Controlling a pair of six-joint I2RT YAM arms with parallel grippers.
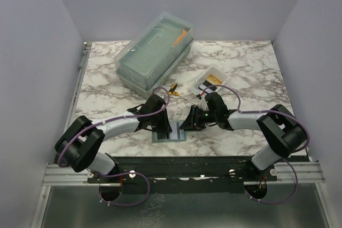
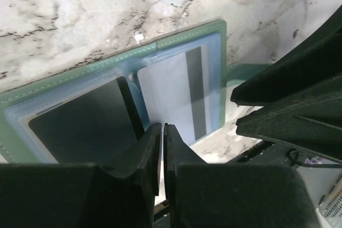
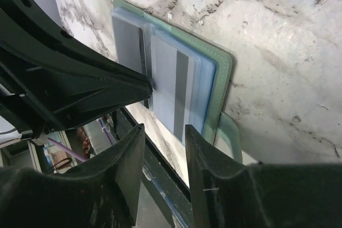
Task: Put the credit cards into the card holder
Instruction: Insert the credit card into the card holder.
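The grey-green card holder (image 1: 171, 134) lies open on the marble table near the front edge, between my two grippers. In the left wrist view its left clear pocket holds a black card (image 2: 80, 126). Its right pocket holds a pale card with a dark stripe (image 2: 184, 92), also seen in the right wrist view (image 3: 179, 86). My left gripper (image 2: 162, 127) is shut, its tips at the holder's centre fold; whether it pinches anything is hidden. My right gripper (image 3: 163, 132) is open and empty, just off the holder's right side. No gold card shows clearly.
A small white tray (image 1: 212, 74) with dark and yellow items stands behind the right gripper. A yellow-handled tool (image 1: 172, 90) lies beside a large translucent lidded box (image 1: 155, 52) at the back. The table's front rail (image 1: 176, 161) is just below the holder.
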